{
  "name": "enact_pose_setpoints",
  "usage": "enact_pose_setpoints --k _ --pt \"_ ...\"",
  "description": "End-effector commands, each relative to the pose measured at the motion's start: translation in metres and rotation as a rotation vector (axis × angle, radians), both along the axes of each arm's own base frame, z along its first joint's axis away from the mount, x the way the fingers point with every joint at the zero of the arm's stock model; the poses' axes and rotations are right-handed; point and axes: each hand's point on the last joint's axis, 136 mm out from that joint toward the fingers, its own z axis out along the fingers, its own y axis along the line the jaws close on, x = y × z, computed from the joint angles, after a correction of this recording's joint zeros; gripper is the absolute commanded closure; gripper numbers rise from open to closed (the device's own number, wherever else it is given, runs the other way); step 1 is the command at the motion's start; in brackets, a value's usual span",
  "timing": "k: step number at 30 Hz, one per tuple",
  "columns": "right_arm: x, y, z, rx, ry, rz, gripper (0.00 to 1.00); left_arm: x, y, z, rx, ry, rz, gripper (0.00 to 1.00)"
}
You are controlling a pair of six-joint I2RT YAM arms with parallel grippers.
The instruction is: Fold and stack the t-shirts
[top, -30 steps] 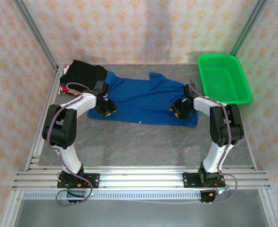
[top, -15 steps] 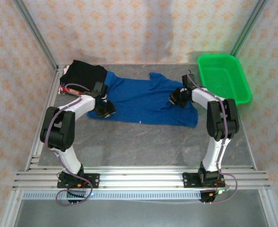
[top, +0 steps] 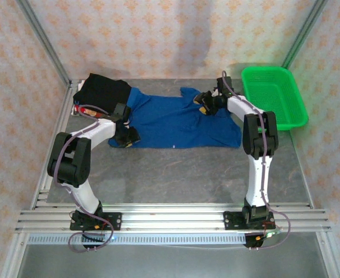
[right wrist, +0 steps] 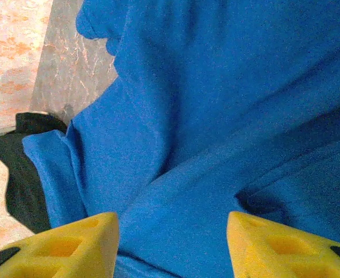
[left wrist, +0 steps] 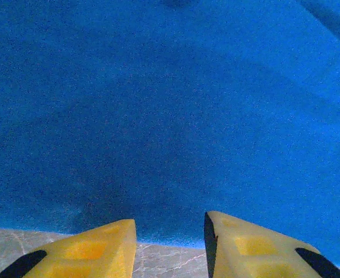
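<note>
Across the far half of the grey table [top: 175, 174], a royal blue t-shirt [top: 178, 123] lies spread flat, its left end touching a black t-shirt [top: 103, 90] heaped at 10 o'clock. At the blue shirt's 8 o'clock corner, the left gripper [top: 127, 136] sits over the hem, its yellow fingers [left wrist: 94, 246] slightly apart with nothing gripped between them. At the shirt's 1 o'clock edge, the right gripper [top: 205, 102] hangs above a rumpled sleeve, jaws wide apart and empty. A green basket [top: 271, 95] stands at 2 o'clock.
</note>
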Motion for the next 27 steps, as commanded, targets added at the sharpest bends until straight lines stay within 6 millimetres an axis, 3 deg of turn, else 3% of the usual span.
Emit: enact_pose_setpoints --k 1,5,9,13,17,21,27 --pt "-0.013 -0.008 0.032 -0.006 -0.045 -0.002 0.45 -0.002 0.01 0.013 0.05 -0.014 0.01 0.62" --pt "-0.062 -0.057 0.037 -0.214 0.04 -0.078 0.44 0.004 0.014 0.022 0.072 -0.027 0.026 0.6" --pt "-0.114 -0.094 0.017 -0.375 0.136 -0.123 0.44 0.009 0.028 0.015 0.099 -0.022 0.087 0.6" --pt "-0.122 -0.097 -0.016 -0.361 0.151 -0.153 0.47 0.024 0.039 0.003 0.091 -0.027 0.143 0.6" --pt "-0.125 -0.117 -0.057 -0.444 0.224 -0.25 0.56 0.034 0.052 -0.013 0.09 -0.013 0.185 0.61" --pt "-0.15 -0.132 -0.077 -0.516 0.306 -0.301 0.65 0.013 0.059 -0.03 0.129 0.067 0.174 0.62" --pt "-0.21 -0.153 -0.073 -0.611 0.402 -0.338 0.66 -0.05 0.065 -0.048 0.14 0.189 0.191 0.62"
